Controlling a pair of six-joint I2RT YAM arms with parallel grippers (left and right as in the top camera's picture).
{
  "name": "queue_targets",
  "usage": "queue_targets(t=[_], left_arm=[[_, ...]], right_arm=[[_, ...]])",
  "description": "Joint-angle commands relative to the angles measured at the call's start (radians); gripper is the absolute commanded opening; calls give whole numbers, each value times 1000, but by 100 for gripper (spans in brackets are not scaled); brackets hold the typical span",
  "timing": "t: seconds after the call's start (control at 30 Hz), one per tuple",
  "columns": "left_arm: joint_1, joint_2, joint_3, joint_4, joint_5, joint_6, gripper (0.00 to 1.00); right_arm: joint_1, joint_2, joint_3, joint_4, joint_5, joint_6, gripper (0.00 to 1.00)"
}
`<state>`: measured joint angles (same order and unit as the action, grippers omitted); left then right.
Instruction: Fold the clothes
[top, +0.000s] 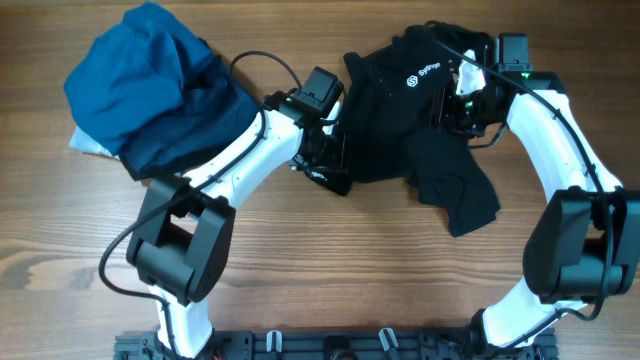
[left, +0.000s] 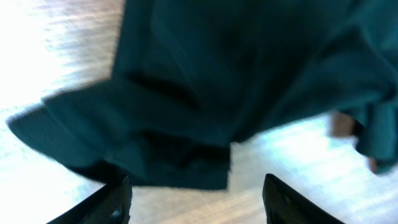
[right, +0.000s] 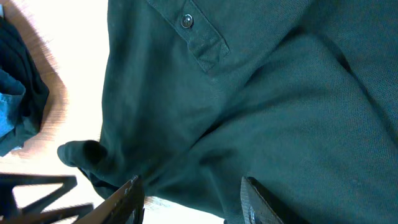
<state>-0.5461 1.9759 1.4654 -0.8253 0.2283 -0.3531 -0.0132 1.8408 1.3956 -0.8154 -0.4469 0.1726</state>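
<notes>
The black shirt (top: 385, 120) lies crumpled at the back middle-right of the table, its white round logo (top: 428, 75) facing up and one part trailing toward the front right. My left gripper (top: 325, 170) is at the shirt's lower left edge. In the left wrist view it is open (left: 196, 202), bare wood between its fingers and the shirt's hem (left: 205, 93) just ahead. My right gripper (top: 462, 105) hovers over the shirt's right side. In the right wrist view it is open (right: 193, 202) over the fabric (right: 280, 112), near the buttoned placket (right: 186, 20).
A bright-blue and navy bundle of garments (top: 150, 85) lies at the back left on something white (top: 85, 145). A bit of it shows at the left edge of the right wrist view (right: 9, 106). The wooden table (top: 330, 270) extends to the front.
</notes>
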Motion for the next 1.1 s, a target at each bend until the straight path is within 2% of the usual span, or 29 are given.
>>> queue_targets(t=[0.0, 0.23, 0.3, 0.37, 0.4, 0.5, 0.6, 0.63, 0.67, 0.73, 0.87, 1.03, 1.07], left_arm=[[-3, 36, 5, 51, -55, 6, 61], [-10, 82, 5, 93, -61, 9, 47], [-13, 83, 5, 138, -15, 10, 36], [-20, 82, 5, 198, 99, 9, 11], [-24, 82, 5, 214, 154, 9, 4], [-48, 78, 6, 209, 291, 9, 4], [-83, 78, 6, 133, 295, 9, 5], [-92, 78, 6, 105, 295, 10, 10], [-97, 77, 6, 84, 294, 9, 11], [-100, 78, 6, 51, 290, 9, 4], [-78, 39, 21, -2, 196, 6, 4], [10, -111, 61, -61, -15, 6, 4], [35, -154, 61, -64, -56, 8, 4]], right_arm=[[-2, -32, -1, -2, 21, 14, 50], [-2, -32, -1, 0, 33, 14, 51], [-2, -32, -1, 1, 33, 14, 51], [-2, -32, -1, 5, 33, 14, 51], [-2, -32, -1, 6, 33, 13, 51], [-2, -32, -1, 11, 34, 14, 51], [-2, -32, -1, 14, 39, 14, 51], [-2, -32, -1, 14, 46, 14, 51], [-2, -32, -1, 14, 53, 14, 51], [-2, -32, -1, 14, 60, 14, 51], [-5, -32, -1, 0, 160, 84, 51], [-86, -32, -1, -112, 183, 119, 52], [-113, -32, -1, -143, 190, 117, 56]])
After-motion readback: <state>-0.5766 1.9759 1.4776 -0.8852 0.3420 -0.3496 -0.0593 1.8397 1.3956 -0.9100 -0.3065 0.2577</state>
